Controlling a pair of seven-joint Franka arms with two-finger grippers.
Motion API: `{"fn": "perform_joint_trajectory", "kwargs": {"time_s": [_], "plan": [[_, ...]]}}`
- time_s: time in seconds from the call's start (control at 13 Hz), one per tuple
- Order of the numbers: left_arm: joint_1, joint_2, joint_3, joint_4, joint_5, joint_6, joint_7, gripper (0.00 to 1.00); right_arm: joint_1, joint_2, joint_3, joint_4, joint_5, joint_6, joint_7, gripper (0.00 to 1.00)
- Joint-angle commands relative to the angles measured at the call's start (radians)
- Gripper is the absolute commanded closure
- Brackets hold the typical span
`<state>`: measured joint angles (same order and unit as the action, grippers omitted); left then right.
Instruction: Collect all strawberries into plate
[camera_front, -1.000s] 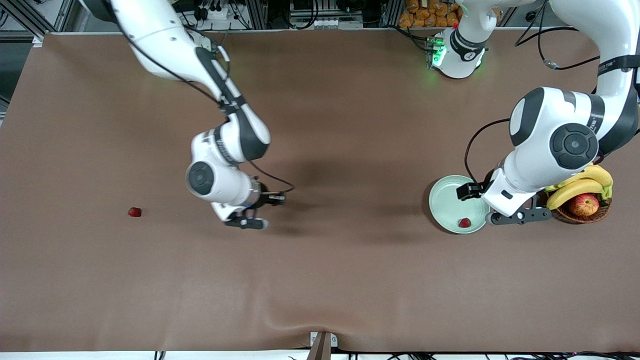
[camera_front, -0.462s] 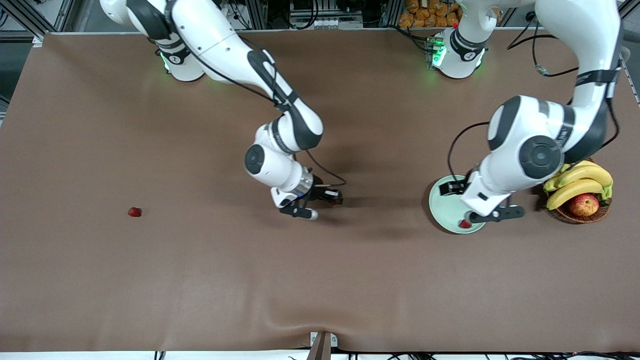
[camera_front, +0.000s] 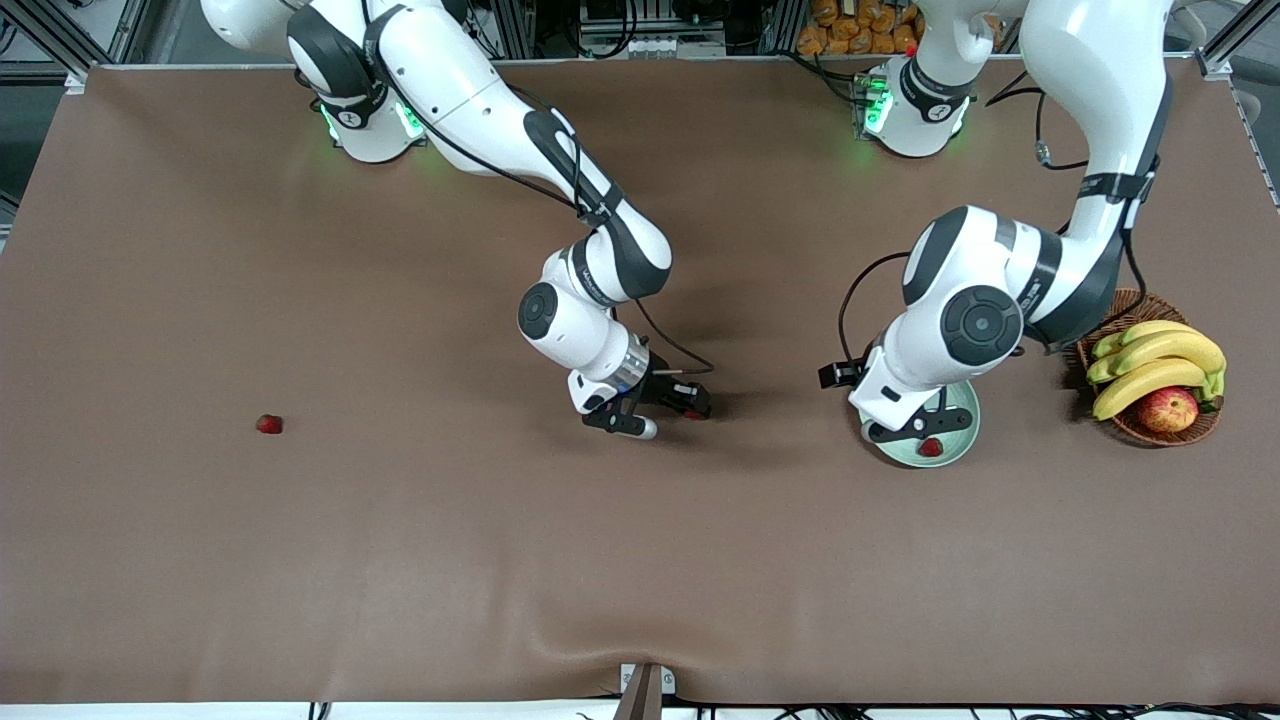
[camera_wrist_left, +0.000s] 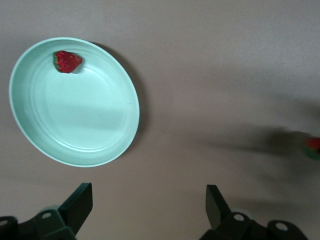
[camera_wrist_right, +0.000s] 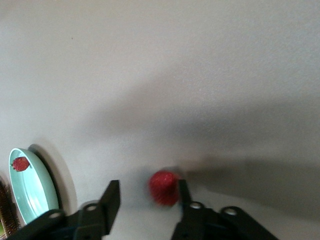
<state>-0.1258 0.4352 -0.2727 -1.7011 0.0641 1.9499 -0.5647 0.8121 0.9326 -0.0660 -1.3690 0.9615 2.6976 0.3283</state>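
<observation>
Red strawberry (camera_wrist_left: 66, 61), leafy top rimward

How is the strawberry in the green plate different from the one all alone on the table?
The strawberry in the plate lies inside the plate, by its rim; the lone strawberry lies on the brown table. The plate one sits toward the left arm's end, by the open left gripper; the lone one toward the right arm's end, far from the open right gripper at mid-table. Both are small and red.
</observation>
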Motion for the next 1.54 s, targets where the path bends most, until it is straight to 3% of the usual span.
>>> {"fn": "perform_joint_trajectory", "kwargs": {"time_s": [0.0, 0.31, 0.46, 0.69, 0.85, 1.0, 1.31, 1.46], "plan": [[-0.046, 0.028, 0.0, 0.012, -0.015, 0.041, -0.087, 0.0, -0.005, 0.003, -0.012, 0.031, 0.023, 0.004, 0.0, 0.0], [-0.121, 0.074, 0.0, 0.02, -0.013, 0.13, -0.234, 0.0, -0.138, -0.079, -0.014, -0.096, 0.003, -0.076, -0.015, 0.0], [-0.159, 0.114, 0.0, 0.034, -0.012, 0.193, -0.338, 0.0, -0.213, -0.135, -0.018, -0.157, -0.061, -0.155, -0.015, 0.0], [-0.219, 0.207, 0.006, 0.103, -0.009, 0.221, -0.485, 0.0, -0.345, -0.207, -0.018, -0.191, -0.304, -0.365, -0.014, 0.0], [-0.238, 0.238, 0.013, 0.101, 0.016, 0.271, -0.563, 0.0, -0.434, -0.25, -0.018, -0.191, -0.516, -0.5, -0.014, 0.0], [-0.242, 0.257, 0.015, 0.094, 0.025, 0.288, -0.624, 0.0, -0.516, -0.282, -0.018, -0.191, -0.668, -0.612, -0.015, 0.0], [-0.253, 0.3, 0.021, 0.087, 0.06, 0.36, -0.803, 0.0, -0.674, -0.316, -0.015, -0.194, -0.812, -0.717, -0.101, 0.0], [-0.25, 0.309, 0.02, 0.081, 0.089, 0.363, -0.84, 0.02, -0.75, -0.321, -0.015, -0.214, -0.822, -0.723, -0.226, 0.0]]}}
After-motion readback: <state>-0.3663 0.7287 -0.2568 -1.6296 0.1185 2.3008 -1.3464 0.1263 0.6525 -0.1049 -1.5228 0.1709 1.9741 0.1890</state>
